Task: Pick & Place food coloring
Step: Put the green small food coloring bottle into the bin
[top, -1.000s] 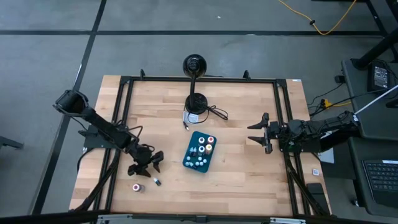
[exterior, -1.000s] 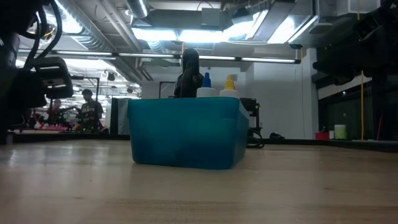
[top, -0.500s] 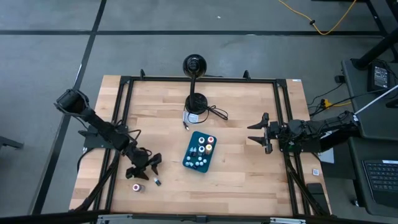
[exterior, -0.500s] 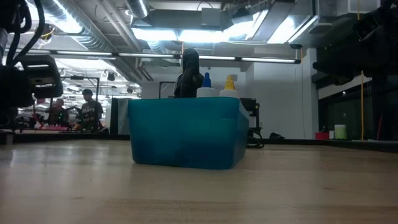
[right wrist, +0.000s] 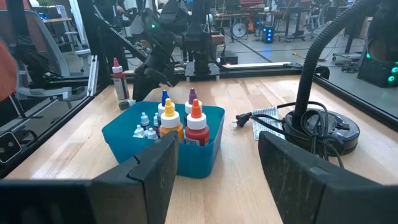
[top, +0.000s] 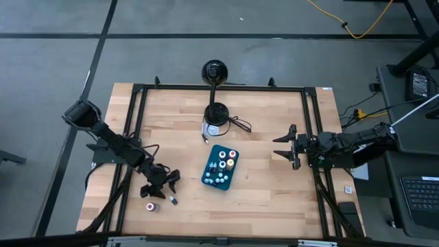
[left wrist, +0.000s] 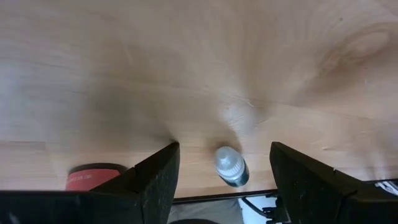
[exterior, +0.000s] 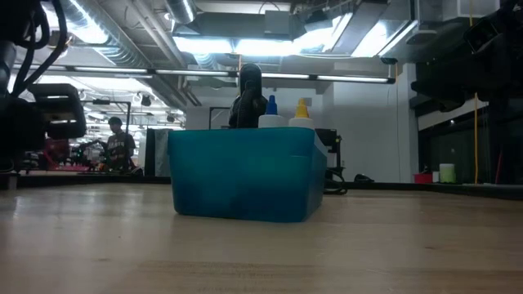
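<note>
A teal tray (top: 221, 167) sits mid-table with several small food coloring bottles standing in it; their blue and yellow caps show over its rim in the low view (exterior: 245, 173). Two more bottles are on the wood near the left front: a red-capped one (top: 150, 206) and a smaller dark one with a whitish cap (top: 173, 200). My left gripper (top: 161, 185) hovers open just above and beyond them. In the left wrist view the small bottle (left wrist: 231, 167) is between the fingers and the red cap (left wrist: 93, 176) is off to one side. My right gripper (top: 285, 145) waits open at the right edge.
A black lamp base with its gooseneck (top: 217, 113), a cable and a small white card (top: 212, 130) stand beyond the tray. A black frame rail (top: 315, 137) runs around the table. Bare wood lies between the loose bottles and the tray. People stand in the room behind (exterior: 114, 143).
My left gripper has shifted slightly toward the table's near edge and come lower, closer to the two loose bottles, staying open. The bottles and the tray have stayed put.
</note>
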You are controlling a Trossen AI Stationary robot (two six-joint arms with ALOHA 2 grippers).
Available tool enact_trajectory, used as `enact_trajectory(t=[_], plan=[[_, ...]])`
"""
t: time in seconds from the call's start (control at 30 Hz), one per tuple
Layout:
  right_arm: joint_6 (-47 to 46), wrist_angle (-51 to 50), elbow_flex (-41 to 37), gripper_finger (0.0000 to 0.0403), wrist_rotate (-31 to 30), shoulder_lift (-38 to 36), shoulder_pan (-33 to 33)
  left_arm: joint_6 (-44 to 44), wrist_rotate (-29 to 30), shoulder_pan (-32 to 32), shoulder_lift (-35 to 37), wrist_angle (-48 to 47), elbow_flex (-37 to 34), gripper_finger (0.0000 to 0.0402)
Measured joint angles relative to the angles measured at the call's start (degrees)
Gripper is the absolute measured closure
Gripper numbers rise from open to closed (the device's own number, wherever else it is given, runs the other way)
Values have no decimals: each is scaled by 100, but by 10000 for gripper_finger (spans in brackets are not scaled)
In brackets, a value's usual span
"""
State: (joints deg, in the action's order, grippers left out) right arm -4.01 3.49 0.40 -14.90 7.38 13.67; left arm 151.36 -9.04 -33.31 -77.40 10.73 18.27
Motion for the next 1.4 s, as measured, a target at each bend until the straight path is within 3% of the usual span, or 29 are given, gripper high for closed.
enact_trajectory(t=[1.03,1.4], plan=[[1,0,1,179,-1,0,0,-89,-37,117,-600,241,366,161],[1,1,1,179,-2,0,0,-104,-57,114,-604,167,364,196]])
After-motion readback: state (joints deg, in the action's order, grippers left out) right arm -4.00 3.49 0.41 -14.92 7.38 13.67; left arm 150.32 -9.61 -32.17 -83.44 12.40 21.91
